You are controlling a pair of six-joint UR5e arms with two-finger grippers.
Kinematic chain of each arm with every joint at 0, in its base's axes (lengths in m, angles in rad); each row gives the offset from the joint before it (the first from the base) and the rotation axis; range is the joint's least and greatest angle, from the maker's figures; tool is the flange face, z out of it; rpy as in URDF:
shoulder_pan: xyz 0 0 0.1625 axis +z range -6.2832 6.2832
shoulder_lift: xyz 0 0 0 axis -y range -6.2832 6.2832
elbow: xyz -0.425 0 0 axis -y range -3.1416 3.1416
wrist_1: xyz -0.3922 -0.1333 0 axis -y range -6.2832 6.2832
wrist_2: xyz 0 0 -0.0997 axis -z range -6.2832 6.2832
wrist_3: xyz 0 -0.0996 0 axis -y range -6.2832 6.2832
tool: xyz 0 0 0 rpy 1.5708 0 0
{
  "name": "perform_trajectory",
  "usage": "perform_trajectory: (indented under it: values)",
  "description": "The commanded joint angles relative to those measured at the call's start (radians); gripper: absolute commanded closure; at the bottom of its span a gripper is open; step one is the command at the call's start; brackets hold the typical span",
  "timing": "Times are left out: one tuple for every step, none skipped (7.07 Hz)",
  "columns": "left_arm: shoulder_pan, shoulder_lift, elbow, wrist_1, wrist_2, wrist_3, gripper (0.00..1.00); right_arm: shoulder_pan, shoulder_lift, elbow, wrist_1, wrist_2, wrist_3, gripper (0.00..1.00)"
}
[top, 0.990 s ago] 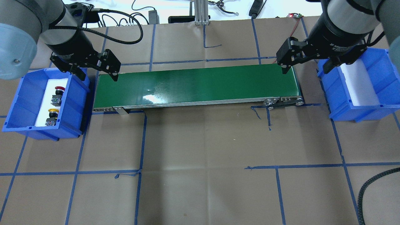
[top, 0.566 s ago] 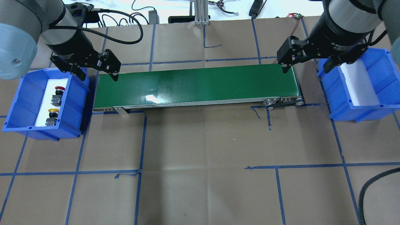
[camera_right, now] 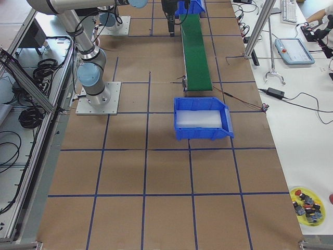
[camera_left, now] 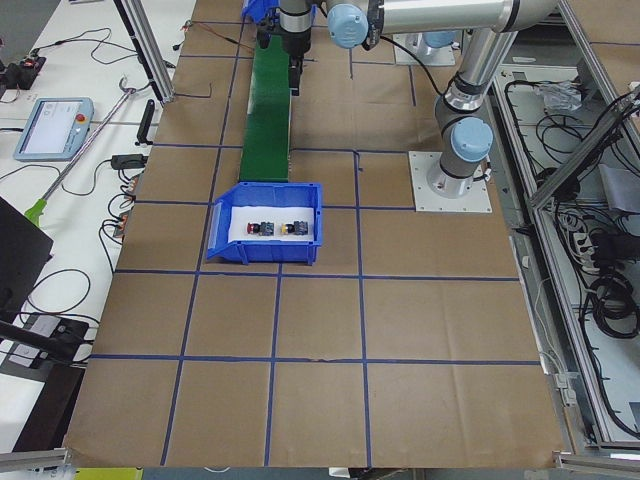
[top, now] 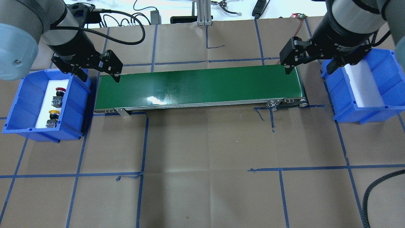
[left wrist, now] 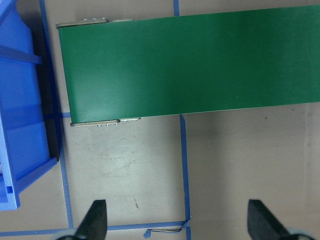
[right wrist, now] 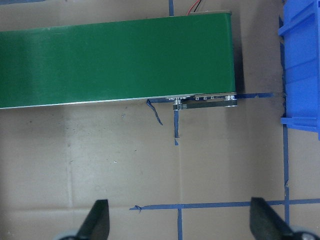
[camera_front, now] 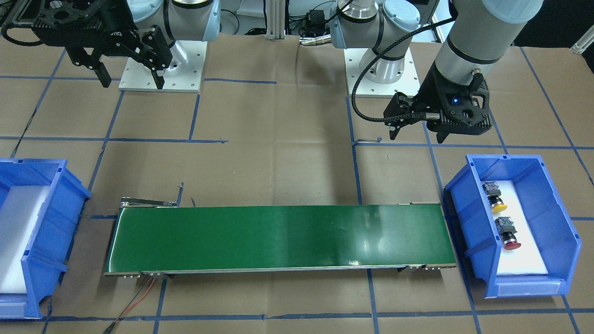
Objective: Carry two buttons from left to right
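The red button (top: 59, 91) and the yellow button (top: 53, 113) lie on white foam in the left blue bin (top: 19, 104). They also show in the front view, yellow (camera_front: 499, 202) and red (camera_front: 510, 243). My left gripper (top: 99, 75) is open and empty, high above the table just in front of the green conveyor belt's left part. My right gripper (top: 308, 69) is open and empty, high above the belt's right end beside the right blue bin (top: 389, 95), which holds only white foam. The wrist views show both pairs of fingers spread wide, left (left wrist: 177, 222) and right (right wrist: 180, 222).
Brown paper with blue tape lines covers the table. Cables and an aluminium post (top: 202, 12) sit behind the belt. Red wires (camera_front: 139, 297) trail from the belt's right end. A yellow dish of spare parts (camera_right: 307, 205) lies off the table's right end.
Both arms have barely shifted. The buttons, bins and belt have not moved, and both grippers stay open.
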Motion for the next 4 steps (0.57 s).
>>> perform_trajectory:
  values:
    - [0.001, -0.001, -0.001, 0.0, 0.003, 0.002, 0.0, 0.001, 0.001, 0.001, 0.001, -0.001, -0.001, 0.0]
    - [0.007, -0.001, -0.001, -0.003, 0.007, 0.015, 0.0, 0.001, 0.002, -0.002, -0.004, 0.001, -0.002, 0.0]
    - [0.032, 0.007, -0.007, 0.0, 0.009, 0.073, 0.0, 0.001, 0.004, 0.004, -0.002, 0.001, -0.002, 0.0]
    - [0.106, 0.016, -0.024, 0.0, 0.009, 0.151, 0.0, 0.001, 0.007, -0.003, -0.001, 0.002, -0.002, 0.0]
